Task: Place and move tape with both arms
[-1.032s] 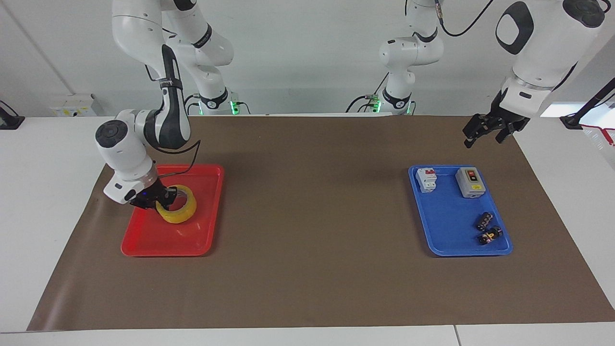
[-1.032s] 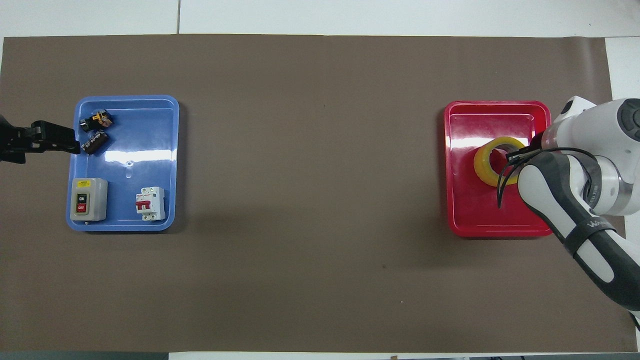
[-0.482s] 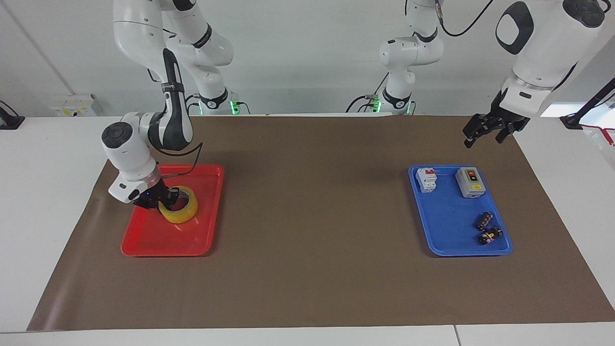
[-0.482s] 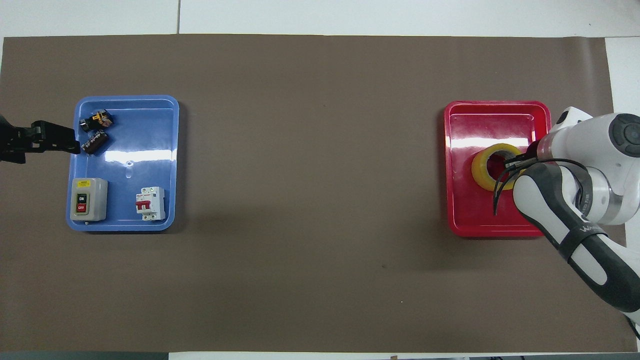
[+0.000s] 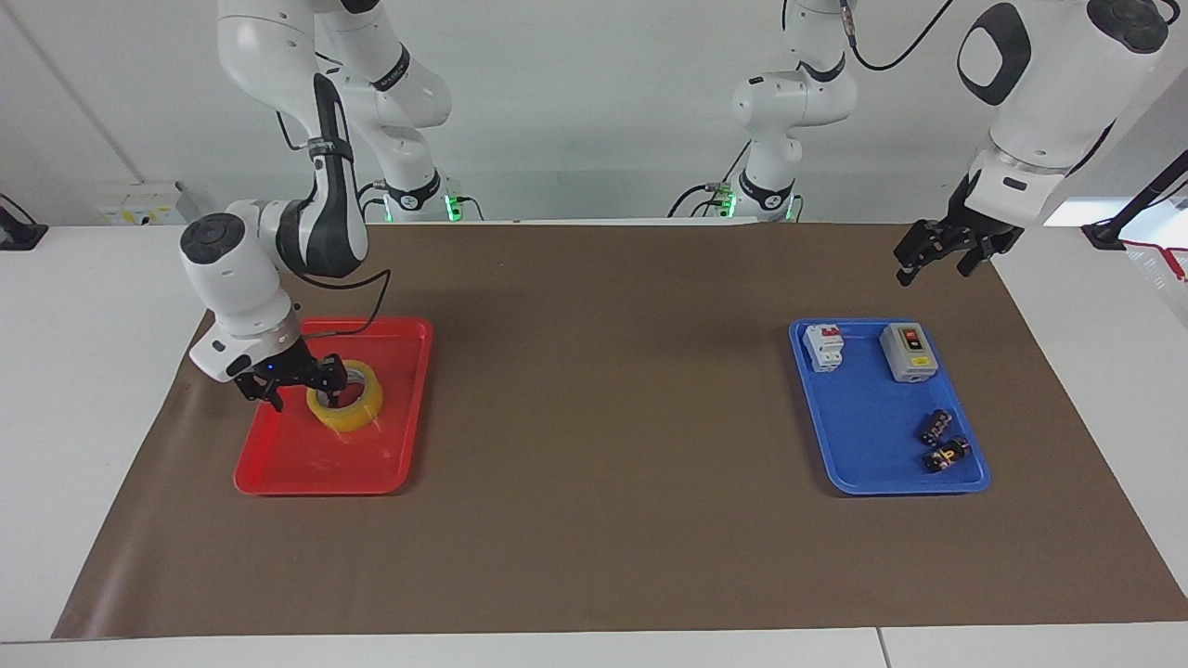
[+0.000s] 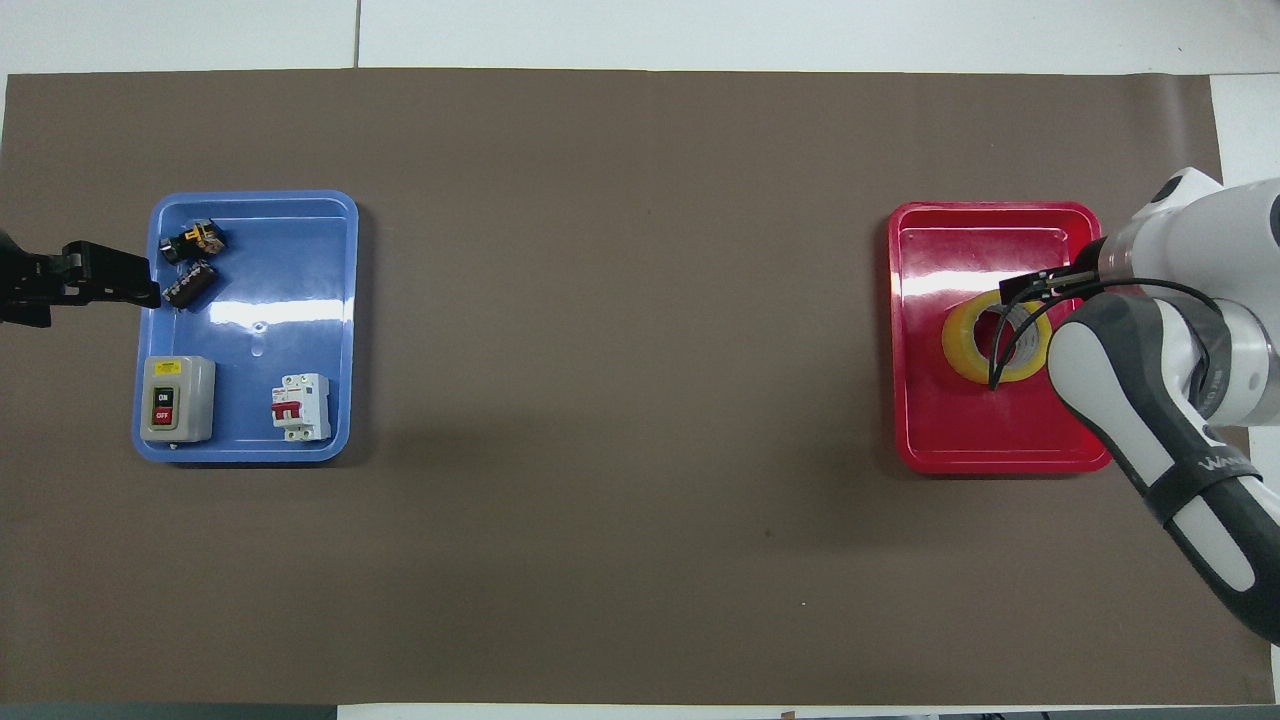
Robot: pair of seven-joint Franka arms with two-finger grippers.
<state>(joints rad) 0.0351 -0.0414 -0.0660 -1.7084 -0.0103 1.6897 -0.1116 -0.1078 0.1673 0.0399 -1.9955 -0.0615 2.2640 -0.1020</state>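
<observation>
a brown mat (image 5: 603, 417) covers a white table in front of a pale wall, and the red tray (image 5: 278, 468) toward the right arm's end of it serves as the landmark. the tape (image 5: 348, 397), a roll of translucent yellow packing tape with a pale core, lies flat in the red tray, roughly at its middle and a little toward the robots' edge. the right gripper (image 5: 295, 378) sits low over the same tray, over the roll's edge on the side away from the table's middle; its fingers look spread wide and nothing is clamped between them, though one fingertip seems to reach over the roll's rim. whether it touches the roll cannot be told.

well apart from the red tray, toward the left arm's end, a blue tray (image 5: 858, 464) holds a white circuit breaker (image 5: 823, 346), a grey on/off switch box (image 5: 908, 352) and two small black-and-yellow parts (image 5: 945, 443). the left gripper (image 5: 937, 250) waits in the air past that tray's outer edge, fingers apart and empty.

the likely trouble from here: if the right gripper lifts away with a fingertip hooked inside the core, the roll could be dragged, tipped on edge, or rolled out over the shallow rim. a sticky tape edge could also cling to a finger.
</observation>
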